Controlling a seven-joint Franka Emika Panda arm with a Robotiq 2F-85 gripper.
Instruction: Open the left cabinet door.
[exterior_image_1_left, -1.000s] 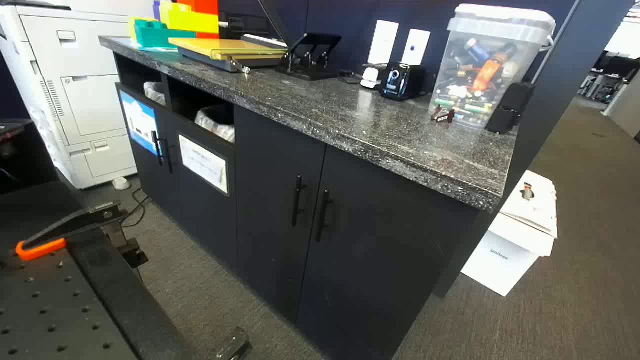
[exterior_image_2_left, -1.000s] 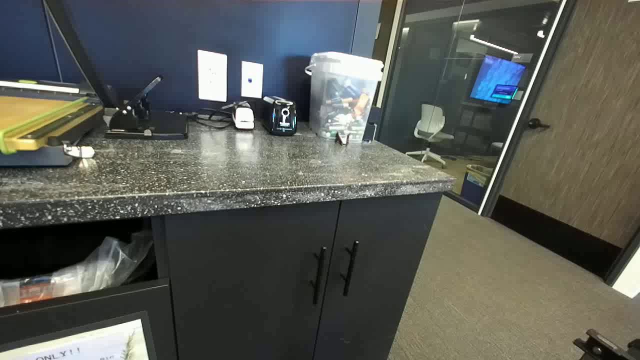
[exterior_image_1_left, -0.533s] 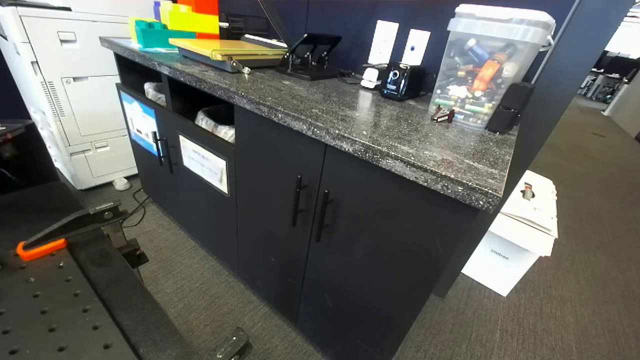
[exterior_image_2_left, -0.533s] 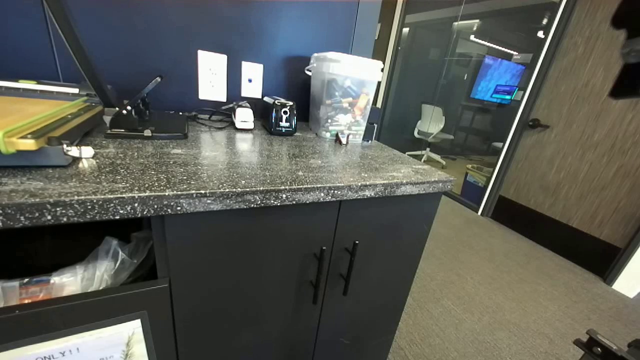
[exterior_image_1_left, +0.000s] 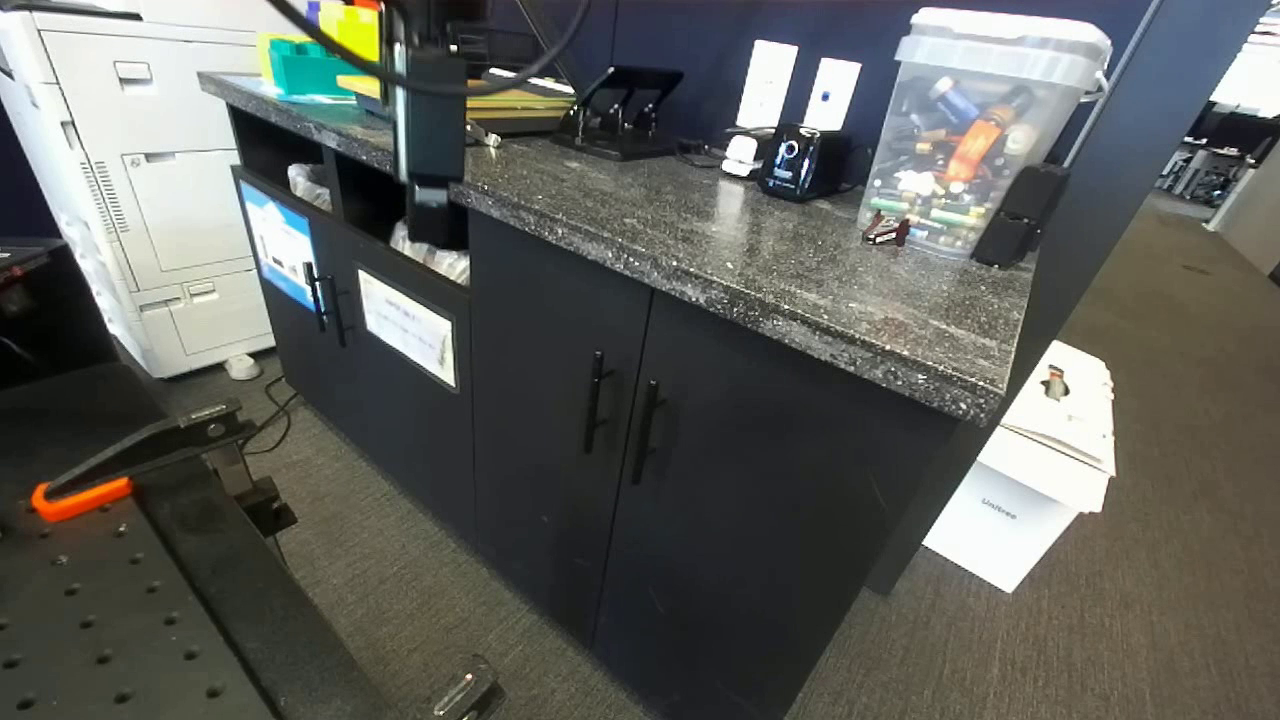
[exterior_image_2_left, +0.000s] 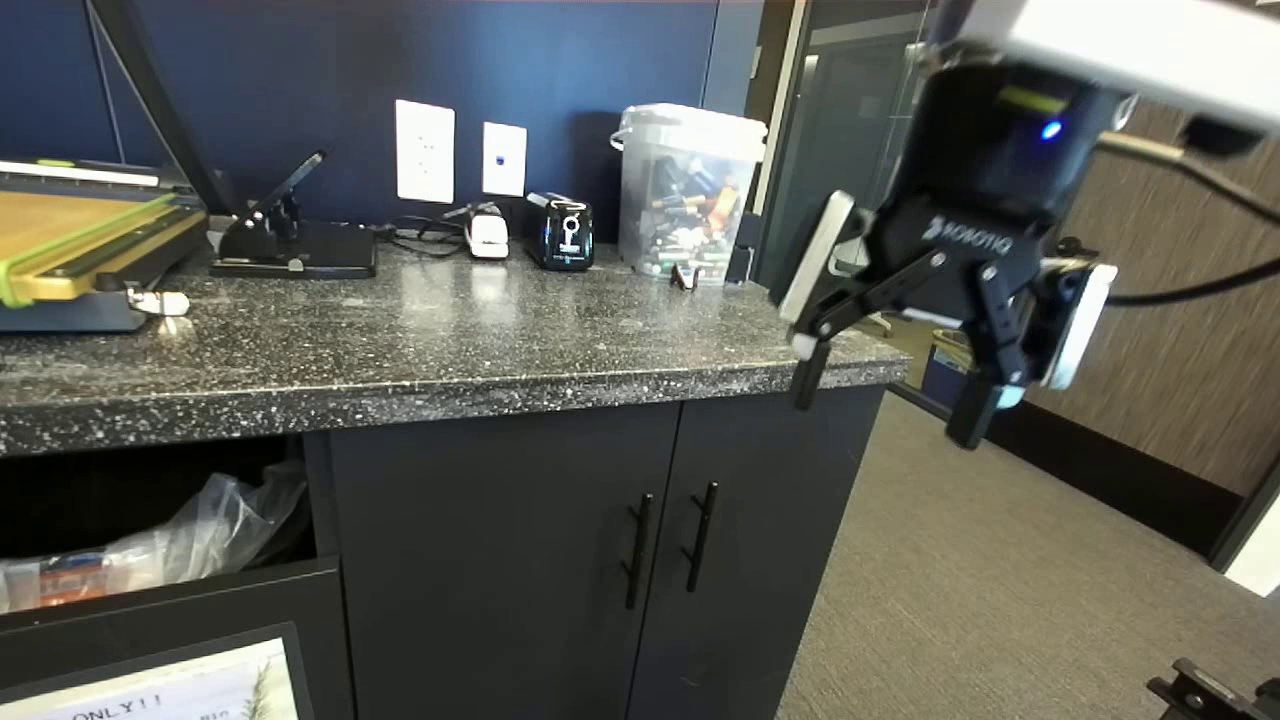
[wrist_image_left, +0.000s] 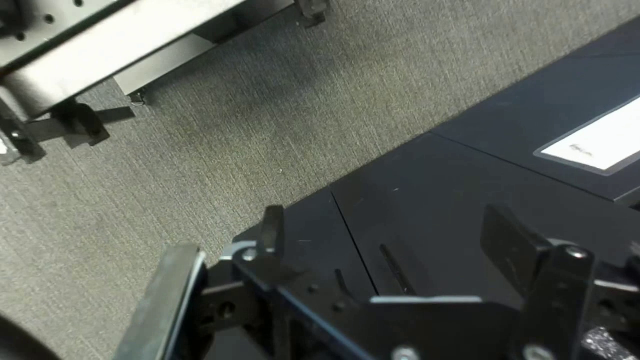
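The left cabinet door (exterior_image_1_left: 535, 380) is a tall flat dark panel, shut flush. Its slim black bar handle (exterior_image_1_left: 595, 400) stands by its right edge. In an exterior view the door (exterior_image_2_left: 490, 560) and its handle (exterior_image_2_left: 638, 550) are also in sight. The wrist view, turned over, shows the door (wrist_image_left: 445, 200) and part of the handle (wrist_image_left: 397, 270), its rest hidden behind the gripper. My gripper (exterior_image_2_left: 888, 395) is open and empty, fingers pointing down, apart from the handle. In an exterior view only part of the gripper (exterior_image_1_left: 430, 180) shows, in front of the counter.
The twin door (exterior_image_1_left: 760, 500) with its own handle (exterior_image_1_left: 645, 432) adjoins on the right. A speckled counter (exterior_image_2_left: 480, 340) overhangs the doors and bears a tub (exterior_image_2_left: 690, 190) and a paper cutter (exterior_image_2_left: 80, 260). A black perforated table (exterior_image_1_left: 130, 620) stands opposite the cabinet.
The arm and open gripper have come into both exterior views. Half a second ago only a dark bit showed at one upper right edge. The cabinet doors have not moved.
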